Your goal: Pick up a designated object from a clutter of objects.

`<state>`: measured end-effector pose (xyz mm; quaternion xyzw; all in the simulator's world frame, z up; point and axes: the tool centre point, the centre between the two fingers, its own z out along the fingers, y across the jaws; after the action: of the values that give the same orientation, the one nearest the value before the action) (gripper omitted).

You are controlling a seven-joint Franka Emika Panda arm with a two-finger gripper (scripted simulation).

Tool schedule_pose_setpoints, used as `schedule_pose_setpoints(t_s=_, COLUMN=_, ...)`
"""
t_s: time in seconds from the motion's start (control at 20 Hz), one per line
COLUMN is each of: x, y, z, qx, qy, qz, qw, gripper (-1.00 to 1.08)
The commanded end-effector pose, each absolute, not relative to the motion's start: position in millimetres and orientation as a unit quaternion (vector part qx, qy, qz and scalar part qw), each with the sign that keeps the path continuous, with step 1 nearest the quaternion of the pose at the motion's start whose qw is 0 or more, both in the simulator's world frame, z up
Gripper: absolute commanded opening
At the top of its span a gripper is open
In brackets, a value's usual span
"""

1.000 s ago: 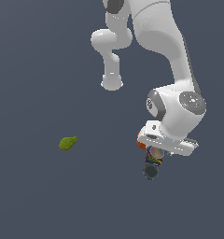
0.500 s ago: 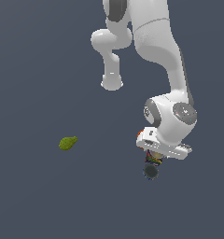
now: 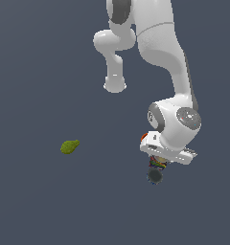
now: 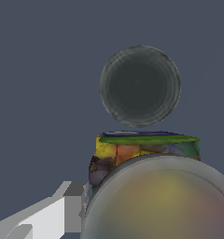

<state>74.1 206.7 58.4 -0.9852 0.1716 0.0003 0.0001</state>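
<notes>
The claw (image 3: pixel 157 161) sits low under the big white robot arm (image 3: pixel 165 52), right over the small round can with a silvery-grey lid and a label of many colours (image 4: pixel 146 154). In the wrist view one pale grey finger (image 4: pixel 62 210) shows just beside the can's side, but I cannot tell if the claw is wide, narrow, or holding the can. In the exterior view only a little of the can peeks out under the arm's hand. The dark grey round thing (image 3: pixel 155 176) lies just beside the can, on the side away from the arm. A bit of the orange cup (image 3: pixel 144 137) peeks out from behind the arm's hand. The green lumpy pear-like thing (image 3: pixel 69 146) lies well apart, toward the exterior view's left, on the dark grey-blue bench (image 3: pixel 40 201).
</notes>
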Motion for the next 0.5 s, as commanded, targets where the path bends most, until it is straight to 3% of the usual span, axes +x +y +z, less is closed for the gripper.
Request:
schedule_pose_setpoints(t_s=0.0, x=74.7, y=205.9, z=58.0, qx=-0.985, qy=0.172, qz=0.0, qw=0.0, gripper=-1.0)
schedule_pose_setpoints(t_s=0.45, x=74.6, y=207.3, z=67.2, qx=-0.985, qy=0.172, qz=0.0, qw=0.0, gripper=-1.0)
